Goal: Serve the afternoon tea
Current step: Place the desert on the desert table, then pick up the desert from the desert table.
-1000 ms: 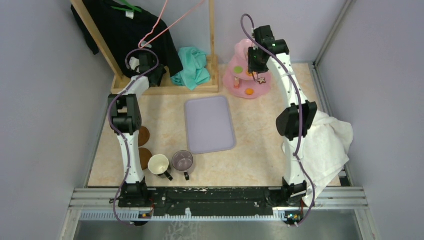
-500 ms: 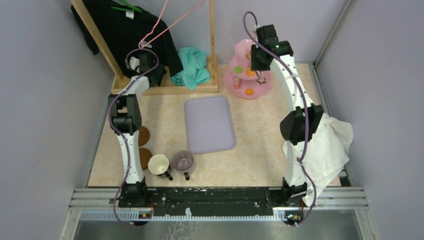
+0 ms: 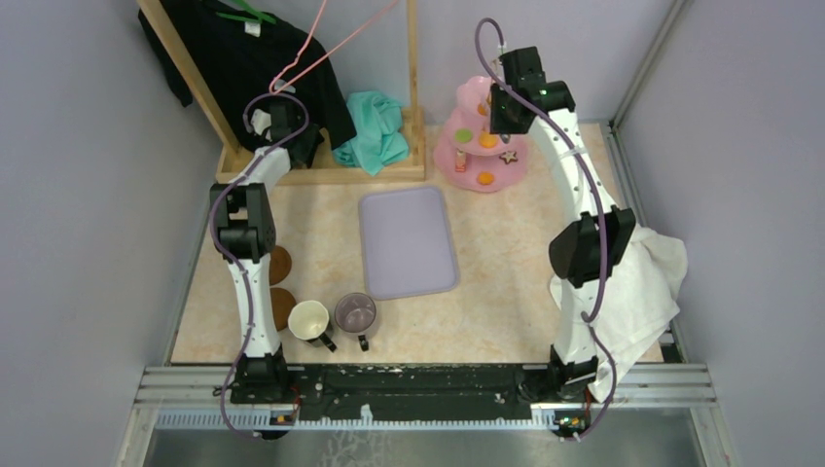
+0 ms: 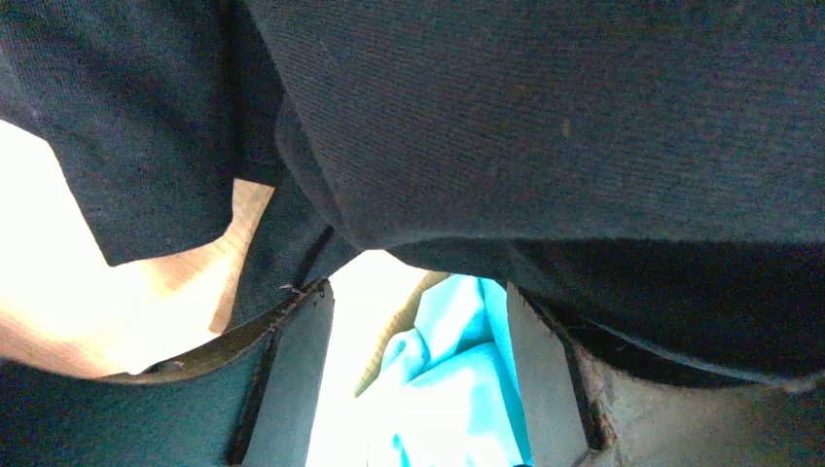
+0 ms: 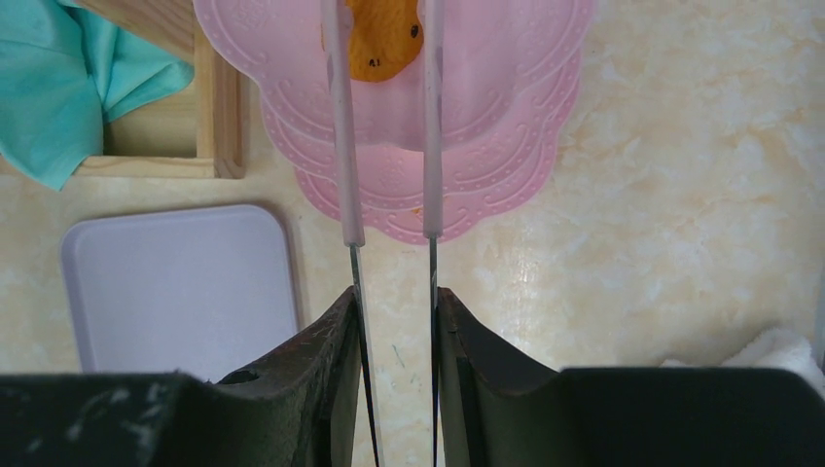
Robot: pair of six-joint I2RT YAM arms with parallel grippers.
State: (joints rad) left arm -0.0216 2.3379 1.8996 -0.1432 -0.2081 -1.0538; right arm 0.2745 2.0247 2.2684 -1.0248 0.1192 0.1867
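Right gripper [image 5: 394,297] farther over stand [image 5: 506,58], clenched on tongs [image 5: 342,146]; left gripper [image 4: 413,287] agape under shirt [image 4: 545,117]

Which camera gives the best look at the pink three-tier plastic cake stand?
The top external view: the pink three-tier stand shows all three tiers, though the right arm hides part. The right wrist view shows only its stacked scalloped edges close up. The left wrist view shows none of it, just a black garment and teal cloth.

Sweets [image 3: 485,178] on upright pink stand [image 3: 455,171]
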